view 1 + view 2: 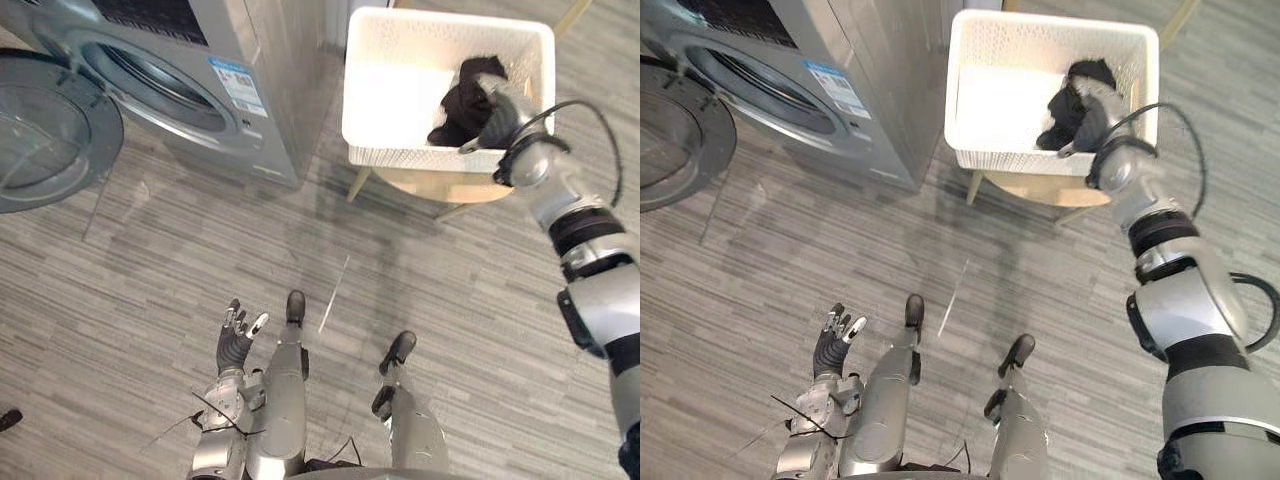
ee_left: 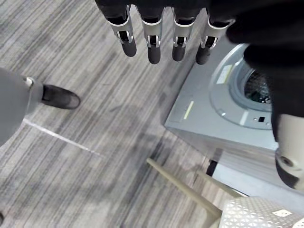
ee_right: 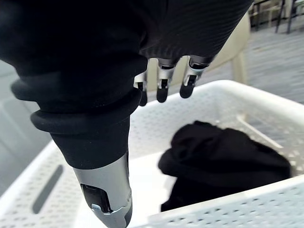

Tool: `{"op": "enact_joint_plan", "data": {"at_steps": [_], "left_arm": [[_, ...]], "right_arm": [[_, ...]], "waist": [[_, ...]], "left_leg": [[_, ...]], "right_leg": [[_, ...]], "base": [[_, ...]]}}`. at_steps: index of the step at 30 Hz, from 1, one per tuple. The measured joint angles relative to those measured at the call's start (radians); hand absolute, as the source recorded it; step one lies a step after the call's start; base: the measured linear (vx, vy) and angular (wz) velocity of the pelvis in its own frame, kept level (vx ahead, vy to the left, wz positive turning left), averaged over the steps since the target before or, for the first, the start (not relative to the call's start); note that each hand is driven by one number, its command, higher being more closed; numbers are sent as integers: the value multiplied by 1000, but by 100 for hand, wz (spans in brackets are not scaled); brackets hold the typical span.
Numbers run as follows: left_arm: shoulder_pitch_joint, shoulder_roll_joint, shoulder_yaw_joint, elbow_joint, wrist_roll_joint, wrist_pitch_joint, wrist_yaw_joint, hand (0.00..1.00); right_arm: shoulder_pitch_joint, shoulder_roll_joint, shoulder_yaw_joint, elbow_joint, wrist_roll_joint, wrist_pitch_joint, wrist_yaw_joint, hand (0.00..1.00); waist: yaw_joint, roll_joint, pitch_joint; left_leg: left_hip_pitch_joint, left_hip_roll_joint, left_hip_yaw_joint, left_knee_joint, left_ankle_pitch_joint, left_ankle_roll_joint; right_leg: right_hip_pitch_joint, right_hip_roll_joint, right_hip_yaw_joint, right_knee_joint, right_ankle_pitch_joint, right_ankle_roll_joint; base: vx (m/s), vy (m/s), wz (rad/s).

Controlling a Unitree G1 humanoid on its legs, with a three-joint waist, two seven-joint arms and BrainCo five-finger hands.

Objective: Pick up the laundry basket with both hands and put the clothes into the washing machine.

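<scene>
Your right hand (image 1: 497, 118) hovers with relaxed, empty fingers over the black clothes (image 1: 462, 100) in the white basket (image 1: 400, 155), far right. Your left hand (image 1: 236, 340) hangs near, fingers straight. You're likely at the reaching step: next, both hands need the basket's rim.

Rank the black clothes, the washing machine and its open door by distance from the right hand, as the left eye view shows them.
1. Black clothes, in the basket, right by the right hand.
2. Washing machine, to the left.
3. Open door, farthest left.
</scene>
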Motion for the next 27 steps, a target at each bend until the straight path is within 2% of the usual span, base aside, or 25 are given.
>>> {"op": "enact_joint_plan", "data": {"at_steps": [6,9,13,18,22,27], "left_arm": [[-25,4,-16,-25,-28,0,-1,0],[-32,5,-42,-41,-37,0,-2,0],[-62,9,-64,-42,-66,-5,-9,0],[-64,12,-90,-41,-66,-7,-26,0],[-64,12,-117,-42,-82,-7,-46,0],[-65,11,-125,-87,-145,-7,-62,0]], "right_arm": [[-67,-48,49,31,4,2,11,0],[-106,-79,90,31,41,0,29,0],[-154,-112,155,29,66,-9,69,0],[-197,-133,243,30,79,-12,71,0],[-219,-152,314,38,79,-12,79,0],[-254,-210,375,31,78,-25,108,0]], "waist": [[0,-2,43],[2,0,53],[2,2,55],[5,8,59],[8,32,73],[6,38,75]], "left_leg": [[-30,-1,3,-1,0,1],[-52,-2,4,-12,8,4],[-57,-8,1,-73,48,4],[-58,-8,-3,-150,97,-1],[-59,-8,-21,-223,148,-6],[-94,-9,-28,-233,160,-8]], "right_leg": [[-32,0,6,-9,12,-4],[-60,1,6,-9,21,-15],[-88,1,-1,-10,24,-18],[-119,8,-11,-14,24,-18],[-130,19,-24,-32,24,-18],[-157,19,-45,-35,24,-18]], "base": [[26,-1,-3],[0,0,0],[-1,10,4],[-6,2,1],[-20,18,11],[12,50,7]]}}
